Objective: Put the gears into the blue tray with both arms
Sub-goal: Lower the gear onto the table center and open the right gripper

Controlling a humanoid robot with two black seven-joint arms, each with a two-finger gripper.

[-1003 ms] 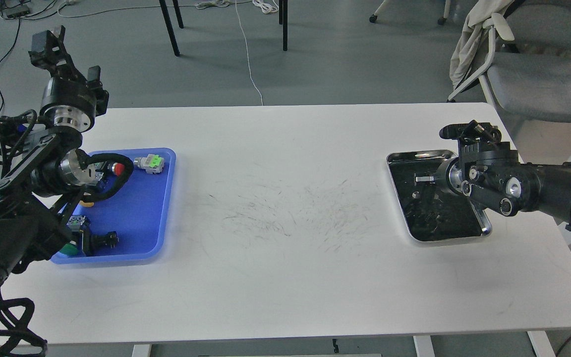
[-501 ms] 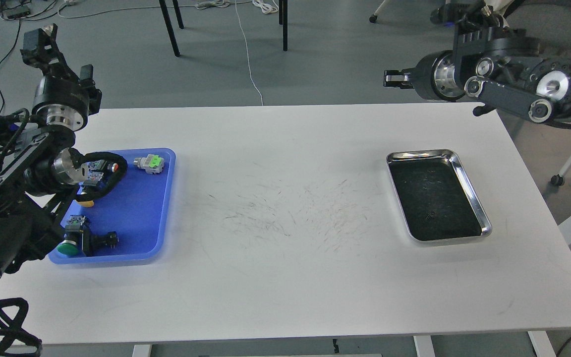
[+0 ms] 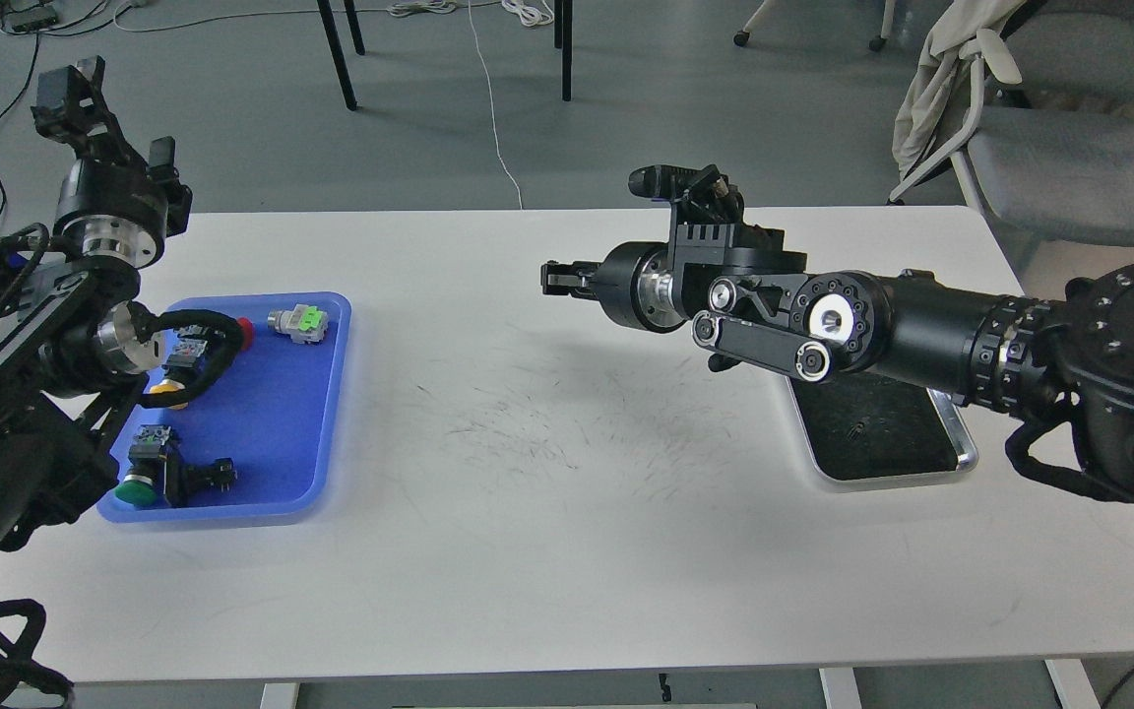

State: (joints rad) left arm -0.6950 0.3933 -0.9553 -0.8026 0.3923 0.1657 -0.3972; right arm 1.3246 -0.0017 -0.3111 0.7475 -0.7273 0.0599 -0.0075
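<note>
1. Two arms show in the head view. The right gripper (image 3: 555,279) has swung from far right, above the steel tray (image 3: 961,455), to mid-table, pointing left toward the blue tray (image 3: 331,414); likely a carry.
2. Its fingers look narrow; whether they hold a gear, I cannot tell.
3. No gear shows on the liner.
4. The left gripper (image 3: 70,84), raised at far left, has barely moved; it is wide open.

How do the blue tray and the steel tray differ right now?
The blue tray is bright plastic and holds several button switches; the steel tray is shiny metal with a black liner. The blue tray lies mostly open to view; the right arm covers the steel tray's far half. Both are shallow rectangles on the table.
</note>
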